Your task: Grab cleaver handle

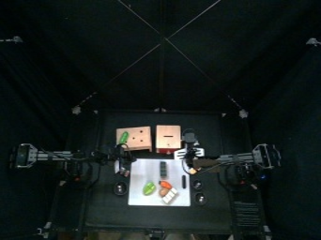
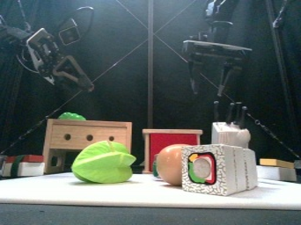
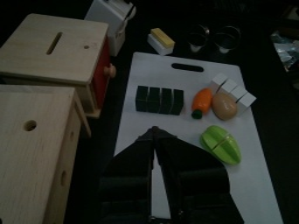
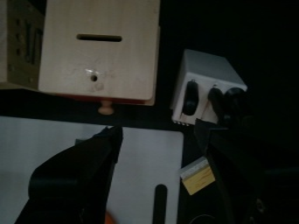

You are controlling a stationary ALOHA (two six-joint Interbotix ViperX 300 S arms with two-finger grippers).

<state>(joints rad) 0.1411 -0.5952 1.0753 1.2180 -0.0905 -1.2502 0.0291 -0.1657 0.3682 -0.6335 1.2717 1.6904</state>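
Black knife handles [image 4: 230, 98] barely show against darkness above the white block [image 4: 201, 85].

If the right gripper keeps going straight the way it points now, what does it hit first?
Most likely the white knife block with its dark handles, directly beyond the open right gripper; depth is unclear.

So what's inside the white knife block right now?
Dark knife handles stick up out of the knife block; the right wrist view shows three. Their blades are hidden inside the block, so I cannot tell which is the cleaver. The open right gripper hangs above it.
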